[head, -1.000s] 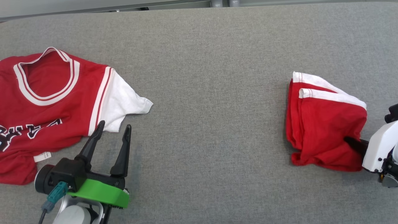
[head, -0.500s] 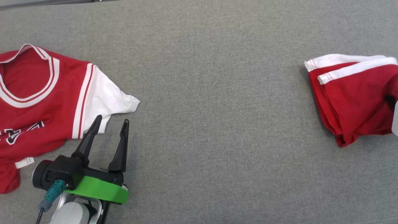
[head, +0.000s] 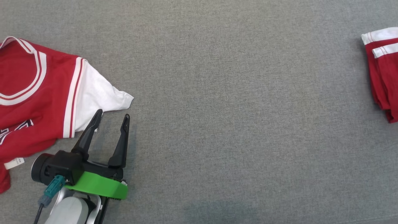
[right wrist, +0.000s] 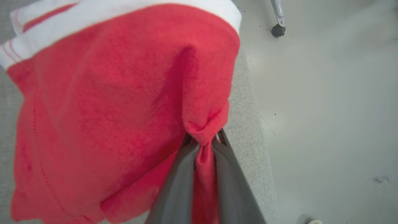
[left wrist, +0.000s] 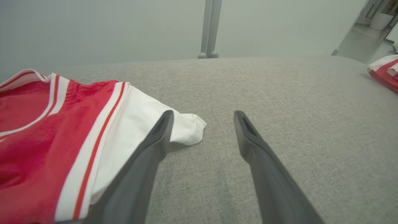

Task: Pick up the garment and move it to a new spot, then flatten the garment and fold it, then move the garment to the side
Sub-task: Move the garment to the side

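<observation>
The folded garment [head: 383,74] is red with white bands and sits at the far right edge of the head view, cut off by the frame. In the right wrist view my right gripper [right wrist: 203,137] is shut on a bunched red fold of this garment [right wrist: 102,102], near the table's right edge. It also appears small at the right of the left wrist view [left wrist: 385,71]. My left gripper [head: 112,114] stands open low on the left, its left fingertip next to the white sleeve of a second red jersey [head: 37,93]. Nothing is between its fingers [left wrist: 203,114].
The grey fabric table top [head: 224,93] spreads wide between the two garments. The spread red and white jersey [left wrist: 46,124] lies at the left. Beyond the table's right edge [right wrist: 245,124] lies pale floor [right wrist: 326,109] with a castor [right wrist: 276,30].
The folded garment has been carried farther right, away from the jersey, and my right gripper has left the head view. The head view has also shifted. My left gripper stays open in place.
</observation>
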Motion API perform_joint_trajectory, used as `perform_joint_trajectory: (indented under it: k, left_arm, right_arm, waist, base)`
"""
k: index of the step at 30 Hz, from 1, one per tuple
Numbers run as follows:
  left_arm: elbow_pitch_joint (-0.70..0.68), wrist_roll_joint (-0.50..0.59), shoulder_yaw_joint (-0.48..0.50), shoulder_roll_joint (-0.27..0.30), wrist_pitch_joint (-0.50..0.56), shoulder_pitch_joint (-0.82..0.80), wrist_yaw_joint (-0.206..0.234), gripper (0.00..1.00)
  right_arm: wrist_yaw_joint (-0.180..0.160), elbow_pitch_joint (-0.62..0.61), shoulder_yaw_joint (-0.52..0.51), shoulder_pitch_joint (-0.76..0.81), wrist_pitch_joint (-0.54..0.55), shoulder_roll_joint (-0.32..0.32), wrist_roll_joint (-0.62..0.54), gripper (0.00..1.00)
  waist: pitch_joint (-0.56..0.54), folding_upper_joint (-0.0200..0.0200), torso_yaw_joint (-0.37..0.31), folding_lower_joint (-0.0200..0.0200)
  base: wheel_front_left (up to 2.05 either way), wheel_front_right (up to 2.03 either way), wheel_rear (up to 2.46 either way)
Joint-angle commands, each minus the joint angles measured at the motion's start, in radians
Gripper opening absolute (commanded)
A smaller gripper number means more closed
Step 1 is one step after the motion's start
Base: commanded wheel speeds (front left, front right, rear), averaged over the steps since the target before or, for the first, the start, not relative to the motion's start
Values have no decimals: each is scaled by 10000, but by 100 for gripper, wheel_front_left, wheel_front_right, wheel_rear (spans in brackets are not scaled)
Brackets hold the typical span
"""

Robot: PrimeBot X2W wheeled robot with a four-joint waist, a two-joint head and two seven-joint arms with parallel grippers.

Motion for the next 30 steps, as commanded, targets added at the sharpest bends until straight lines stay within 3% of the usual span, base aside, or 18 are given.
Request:
perform_joint_trajectory:
  k: [1,2,3,4,11,16,26,30]
  left_arm:
    - [11,75,5,52,6,-163,-48,100]
    - [15,75,-5,51,14,-180,-47,100]
    - [22,80,-22,45,18,-197,-40,100]
    - [32,84,-38,26,18,-205,-29,100]
    - [133,-27,-89,-97,13,135,121,100]
    - [126,-117,-2,-93,9,479,222,100]
    - [391,-287,154,-249,-1,1187,305,100]
    - [679,-262,245,-287,-1,1280,194,100]
  right_arm:
    - [-14,49,-51,-86,-152,-56,-155,0]
    - [-14,180,-184,-152,-444,-71,-381,34]
    - [-14,300,-290,-212,-755,-26,-630,80]
    - [-12,457,-373,-253,-1024,78,-888,100]
    - [-14,1355,-870,-402,-2009,585,-2070,100]
    - [-14,998,-896,-176,-3238,949,-2292,100]
    - [-14,-1465,184,1806,-5740,1893,-1607,100]
    - [-14,-2684,35,3123,-6398,2404,-1606,100]
  waist:
    - [13,120,36,0]
    - [24,120,60,0]
    - [31,120,83,0]
    - [16,120,107,0]
    - [-462,120,165,0]
    - [-1043,120,98,0]
    - [-2577,120,110,0]
    - [-2981,120,339,0]
  base:
    - [0,0,0]
    - [0,0,0]
    - [0,0,0]
    - [0,0,0]
    - [0,0,0]
    - [0,0,0]
    - [0,0,0]
    - [0,0,0]
